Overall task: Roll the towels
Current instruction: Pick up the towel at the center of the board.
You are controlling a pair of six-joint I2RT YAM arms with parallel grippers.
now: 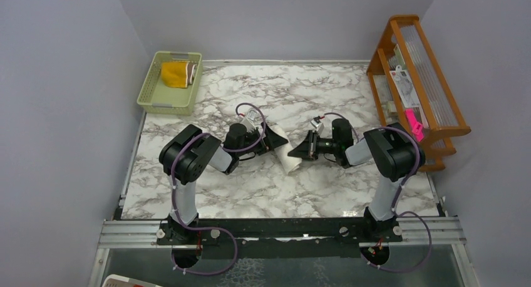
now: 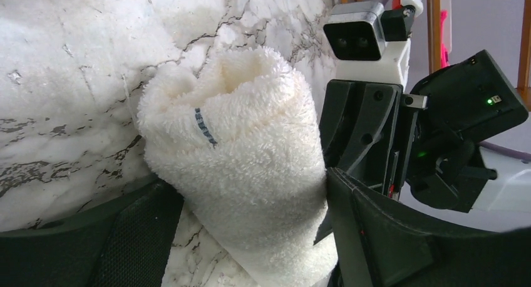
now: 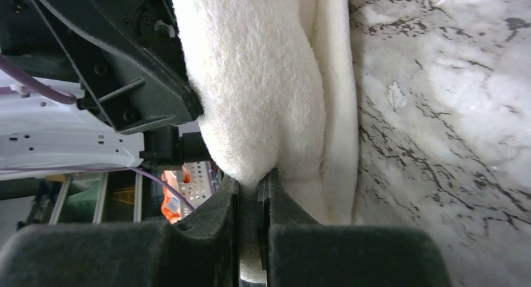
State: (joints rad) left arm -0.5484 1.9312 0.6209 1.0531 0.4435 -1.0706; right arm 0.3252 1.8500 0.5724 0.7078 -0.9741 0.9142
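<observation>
The cream-white towel (image 1: 285, 151) lies as a thick roll on the marble table between my two grippers. My left gripper (image 1: 270, 140) straddles the roll from the left, its jaws wide and pressing on both sides of the towel (image 2: 238, 149). My right gripper (image 1: 300, 152) comes from the right, its jaws nearly together and pinching a fold of the towel (image 3: 263, 80) at its end. The brown towel with mustard-yellow backing (image 1: 177, 74) lies rolled in the light-green basket (image 1: 154, 89) at the back left.
A wooden rack (image 1: 416, 80) with packets stands at the back right, beside the right arm. The enclosure walls close in on the left, right and back. The two grippers almost touch each other across the roll.
</observation>
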